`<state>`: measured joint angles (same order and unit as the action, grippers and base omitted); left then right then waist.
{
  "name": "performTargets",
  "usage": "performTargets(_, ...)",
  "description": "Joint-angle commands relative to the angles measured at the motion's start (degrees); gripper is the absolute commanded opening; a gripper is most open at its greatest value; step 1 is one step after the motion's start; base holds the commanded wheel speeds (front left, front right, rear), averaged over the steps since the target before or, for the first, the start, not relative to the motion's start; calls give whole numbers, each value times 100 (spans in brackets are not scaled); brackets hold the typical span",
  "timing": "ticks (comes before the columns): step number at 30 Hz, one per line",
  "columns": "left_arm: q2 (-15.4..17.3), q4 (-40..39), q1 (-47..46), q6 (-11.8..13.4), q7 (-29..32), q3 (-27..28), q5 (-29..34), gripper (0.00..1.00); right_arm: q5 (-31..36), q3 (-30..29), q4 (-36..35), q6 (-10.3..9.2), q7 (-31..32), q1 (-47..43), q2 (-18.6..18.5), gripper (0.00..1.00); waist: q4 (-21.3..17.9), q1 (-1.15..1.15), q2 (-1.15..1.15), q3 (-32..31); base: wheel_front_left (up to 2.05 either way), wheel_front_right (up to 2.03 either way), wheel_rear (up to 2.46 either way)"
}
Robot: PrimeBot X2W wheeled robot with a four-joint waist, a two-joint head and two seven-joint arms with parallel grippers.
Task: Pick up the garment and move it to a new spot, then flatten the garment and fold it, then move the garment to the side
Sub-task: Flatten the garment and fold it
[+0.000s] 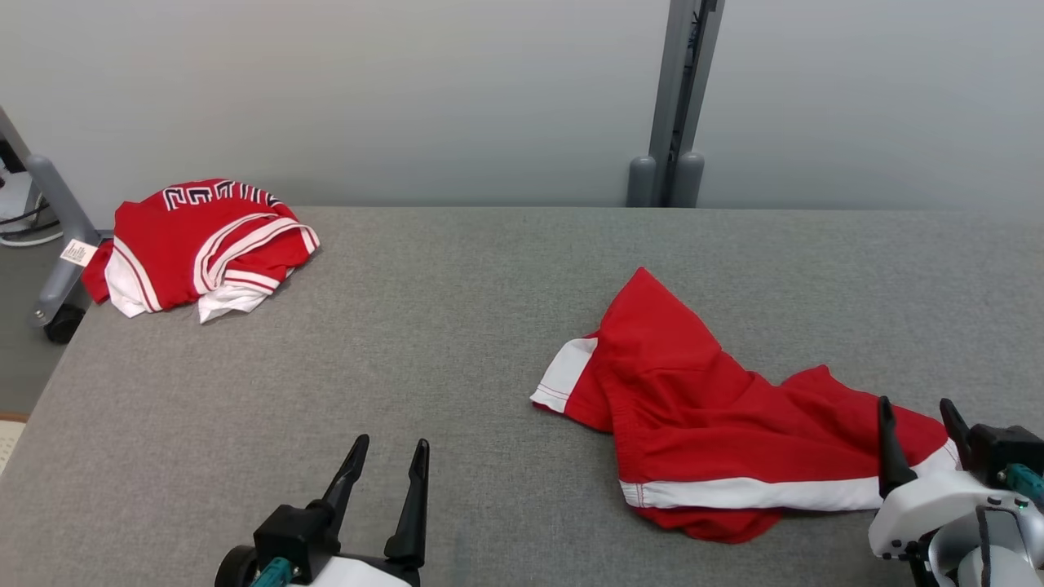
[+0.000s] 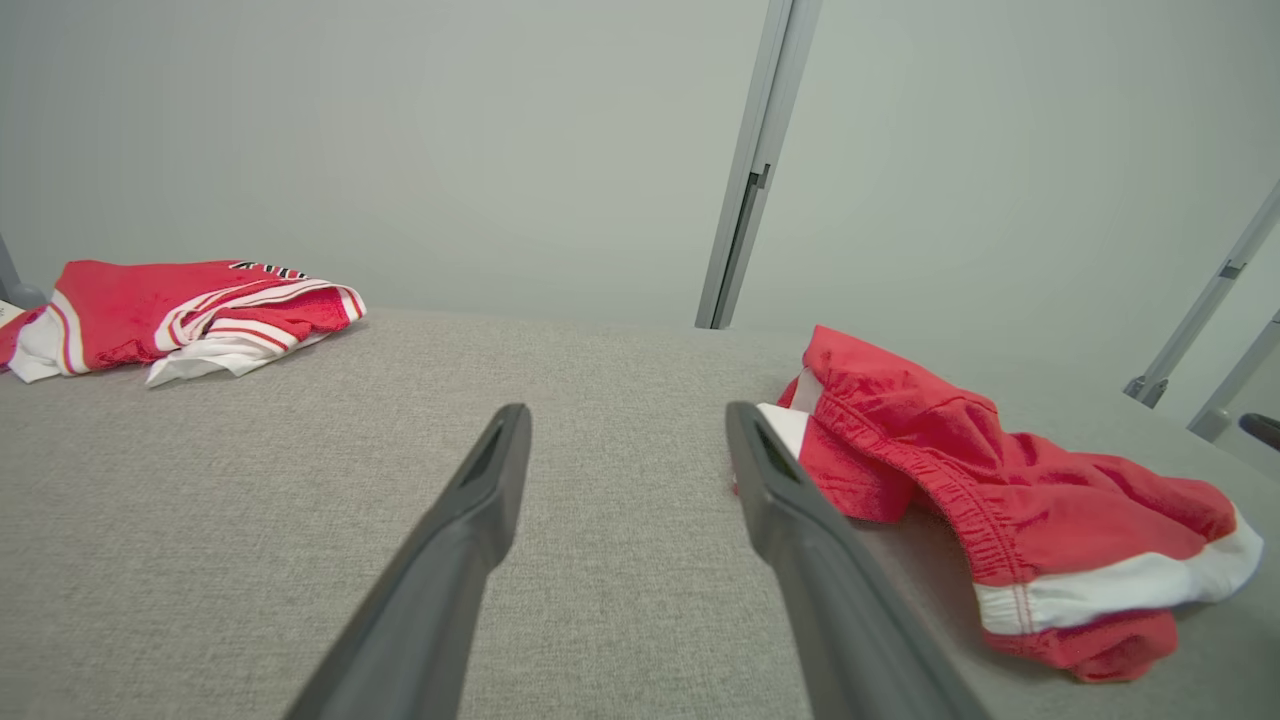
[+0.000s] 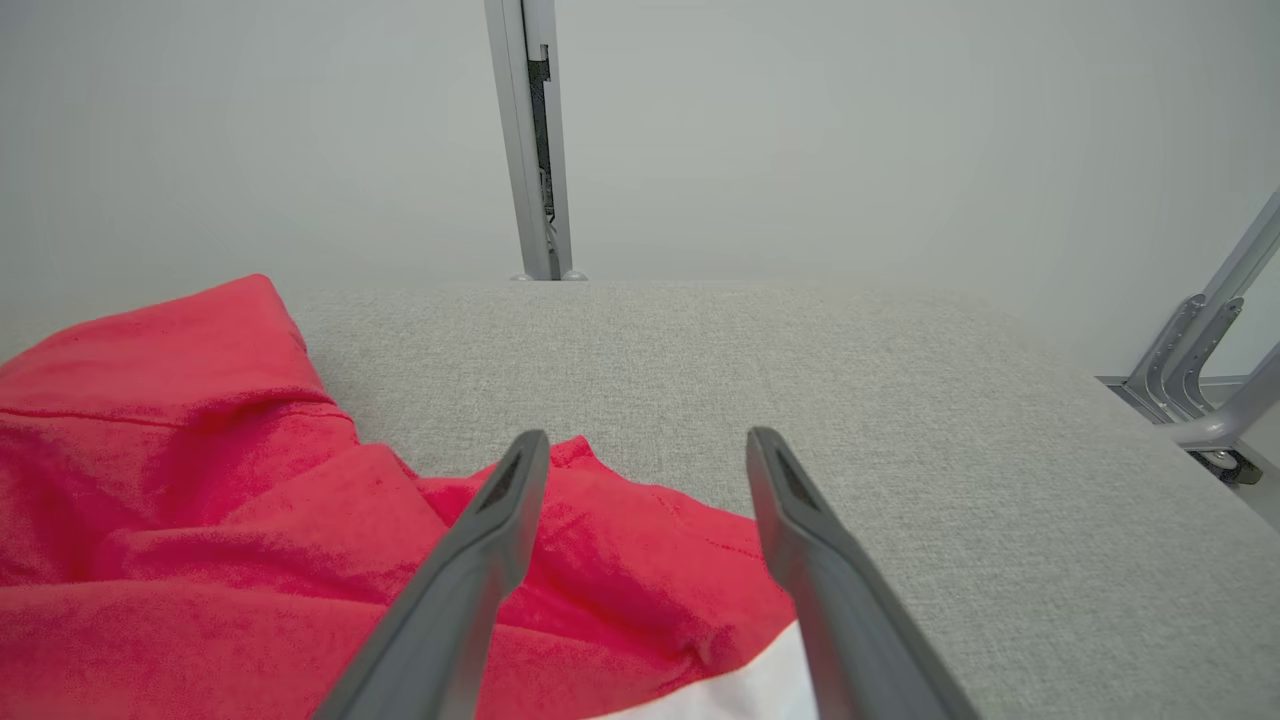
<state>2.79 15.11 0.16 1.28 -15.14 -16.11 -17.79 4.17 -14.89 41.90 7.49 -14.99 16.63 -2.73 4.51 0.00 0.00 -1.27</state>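
The garment [image 1: 701,408], red shorts with white trim, lies crumpled on the grey table [image 1: 457,326] at the right of centre. In the left wrist view the garment [image 2: 1000,490] sits to the right of the fingers; in the right wrist view the garment [image 3: 200,500] spreads across the lower left. My right gripper [image 1: 917,412] stands open over the shorts' right end, fingers apart with nothing pinched; the right gripper [image 3: 648,445] shows cloth lying beneath the gap. My left gripper [image 1: 390,450] is open near the front edge, left of the shorts, seen as the left gripper [image 2: 628,420] over bare table.
A folded red and white jersey [image 1: 204,244] lies at the table's far left corner, also the jersey [image 2: 190,310]. A grey post [image 1: 673,106] stands behind the table against a pale wall. A wheeled frame leg [image 1: 57,236] is off the left edge.
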Motion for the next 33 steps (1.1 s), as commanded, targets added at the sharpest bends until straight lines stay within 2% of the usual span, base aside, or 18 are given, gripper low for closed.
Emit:
performTargets(1,19,-24,43,-8,-1,-27,-48,100,-225,193,-341,1,-24,-244,-34,100,-95,0,0,-60,0,0,0)
performTargets(6,21,-6,107,16,-1,-110,-94,100,-617,698,-1307,1,-26,-824,-32,100,-229,0,0,-157,0,0,0)
performTargets(10,21,2,161,42,-1,-141,-117,100,-777,905,-1795,1,-27,-1212,-32,100,-279,0,0,-214,0,0,0)
performTargets(22,21,-27,323,76,-1,19,-83,100,-1190,1071,-2368,1,-27,-1834,-32,100,-300,0,0,-344,0,0,0)
performTargets(33,20,-63,387,93,-1,98,-58,100,-1272,1046,-2478,1,-28,-1825,-33,100,-324,0,0,-369,0,0,0)
